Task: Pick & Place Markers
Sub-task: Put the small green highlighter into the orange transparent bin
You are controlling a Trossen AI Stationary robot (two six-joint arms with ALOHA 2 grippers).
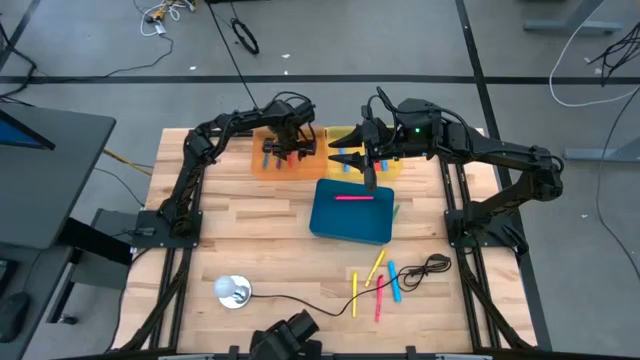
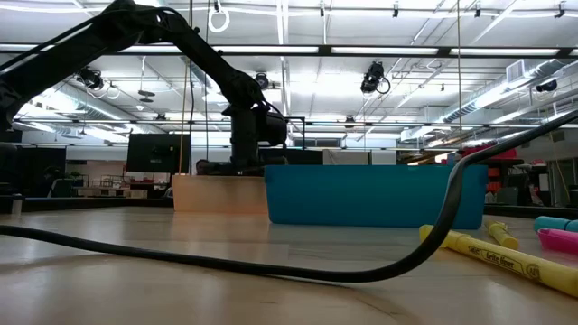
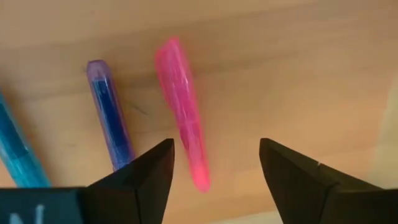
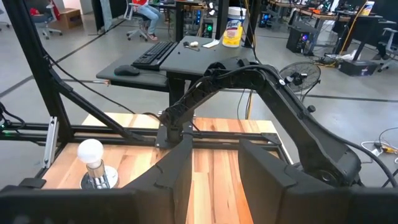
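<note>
My left gripper point(image 1: 285, 150) point(image 3: 214, 146) hangs open over the orange tray point(image 1: 262, 160) at the table's far side. A pink marker point(image 3: 181, 106) lies on the tray floor, its lower end between the fingers but apart from both. A purple marker point(image 3: 109, 115) and a teal one point(image 3: 15, 155) lie beside it. My right gripper point(image 1: 348, 148) point(image 4: 216, 143) is open and holds nothing, above the yellow tray point(image 1: 388, 165) just beyond the blue bin point(image 1: 350, 222). One pink marker point(image 1: 355, 197) lies in the bin. Several yellow, pink and blue markers point(image 1: 378, 280) lie on the table's near right.
A black cable point(image 1: 300, 303) runs from a white bulb on a stand point(image 1: 233, 291) across the near table to a coil point(image 1: 432, 266) beside the loose markers. In the low view the cable point(image 2: 271, 262) arcs in front of the bin point(image 2: 370, 194). Bare wood lies left of the bin.
</note>
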